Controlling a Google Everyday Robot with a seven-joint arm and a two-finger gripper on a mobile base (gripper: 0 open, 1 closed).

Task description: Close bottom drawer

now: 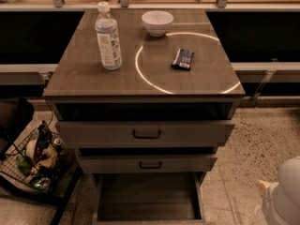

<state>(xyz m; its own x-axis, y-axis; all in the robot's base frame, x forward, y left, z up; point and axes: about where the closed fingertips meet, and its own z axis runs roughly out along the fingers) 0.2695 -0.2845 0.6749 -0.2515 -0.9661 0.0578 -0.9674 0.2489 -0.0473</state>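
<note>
The bottom drawer (147, 197) of the grey-brown cabinet (140, 78) stands pulled far out toward me. Its empty box-shaped tray shows at the lower edge of the view, and its front and handle are cut off below. The middle drawer (149, 164) and the wider top drawer (146, 134) each show a black bar handle and stick out a little. My gripper (280, 195) appears only as a white rounded shape in the lower right corner, to the right of the bottom drawer and apart from it.
On the cabinet top stand a water bottle (108, 37), a white bowl (157, 22) and a dark snack packet (183, 59). A black wire basket (35, 161) full of items sits on the floor to the left. Speckled floor (255, 139) lies to the right.
</note>
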